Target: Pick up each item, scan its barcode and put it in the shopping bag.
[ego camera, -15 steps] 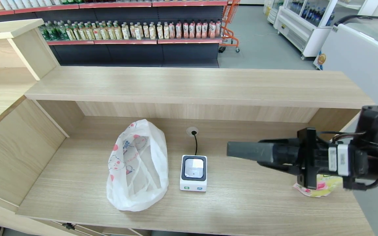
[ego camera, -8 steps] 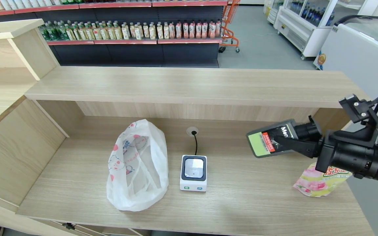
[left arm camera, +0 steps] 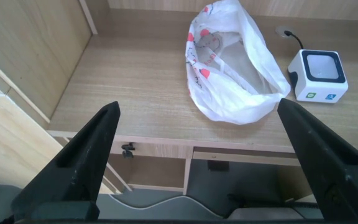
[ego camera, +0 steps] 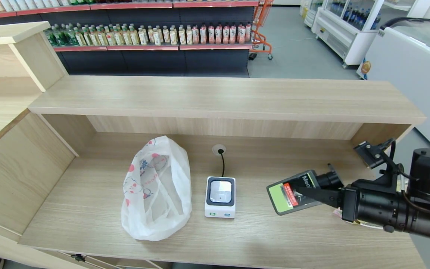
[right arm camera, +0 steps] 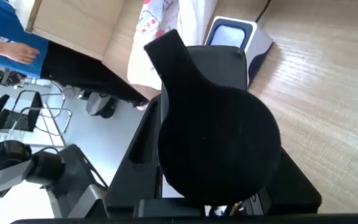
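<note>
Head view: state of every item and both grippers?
bag: lying on the counter, mouth open
scanner: on the counter, cabled, window facing up, nothing over it
flat pack: held roughly level above the counter, right of the scanner, one end toward it
pouch: flat on the counter, mostly hidden under the right arm
right gripper: shut on the flat pack
left gripper: open, empty
</note>
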`<state>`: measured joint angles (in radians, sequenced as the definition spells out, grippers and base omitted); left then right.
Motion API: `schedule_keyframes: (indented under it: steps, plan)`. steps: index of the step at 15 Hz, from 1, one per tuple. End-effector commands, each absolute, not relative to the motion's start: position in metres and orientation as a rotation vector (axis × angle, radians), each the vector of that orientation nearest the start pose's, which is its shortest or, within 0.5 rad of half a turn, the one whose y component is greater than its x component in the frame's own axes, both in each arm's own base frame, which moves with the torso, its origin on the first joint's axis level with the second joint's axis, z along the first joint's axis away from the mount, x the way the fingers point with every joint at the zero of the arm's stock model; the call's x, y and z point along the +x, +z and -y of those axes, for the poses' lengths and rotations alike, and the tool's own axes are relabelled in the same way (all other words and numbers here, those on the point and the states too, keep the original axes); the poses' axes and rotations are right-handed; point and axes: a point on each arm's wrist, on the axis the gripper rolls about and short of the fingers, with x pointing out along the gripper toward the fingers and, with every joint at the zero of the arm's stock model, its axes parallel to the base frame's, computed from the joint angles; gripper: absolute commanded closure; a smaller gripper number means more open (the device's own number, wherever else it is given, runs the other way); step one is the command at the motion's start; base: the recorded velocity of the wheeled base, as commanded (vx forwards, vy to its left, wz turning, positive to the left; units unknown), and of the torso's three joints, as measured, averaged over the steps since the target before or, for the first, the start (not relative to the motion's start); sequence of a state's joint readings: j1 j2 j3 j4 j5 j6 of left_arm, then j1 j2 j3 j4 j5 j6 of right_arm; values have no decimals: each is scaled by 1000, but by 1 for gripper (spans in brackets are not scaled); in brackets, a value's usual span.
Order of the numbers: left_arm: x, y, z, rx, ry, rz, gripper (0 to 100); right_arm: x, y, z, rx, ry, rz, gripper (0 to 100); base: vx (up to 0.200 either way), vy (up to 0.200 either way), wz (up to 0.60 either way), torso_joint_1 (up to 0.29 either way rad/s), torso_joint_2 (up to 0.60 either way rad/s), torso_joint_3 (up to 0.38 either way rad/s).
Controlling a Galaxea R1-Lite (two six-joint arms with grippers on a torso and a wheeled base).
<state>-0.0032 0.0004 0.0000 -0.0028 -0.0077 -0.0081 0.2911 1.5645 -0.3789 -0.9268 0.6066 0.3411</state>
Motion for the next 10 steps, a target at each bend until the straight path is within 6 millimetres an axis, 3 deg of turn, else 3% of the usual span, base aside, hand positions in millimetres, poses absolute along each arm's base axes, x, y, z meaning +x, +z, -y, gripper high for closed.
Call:
schedule_keyframes:
  steps: [1,10]
  plan:
    - [-23,76,0,-8,-11,3,0,229,124,-83,357,832,-445,100,0,0,0,0,0,0]
    - [-23,76,0,-9,-11,3,0,226,116,-81,349,759,-448,100,0,0,0,0,0,0]
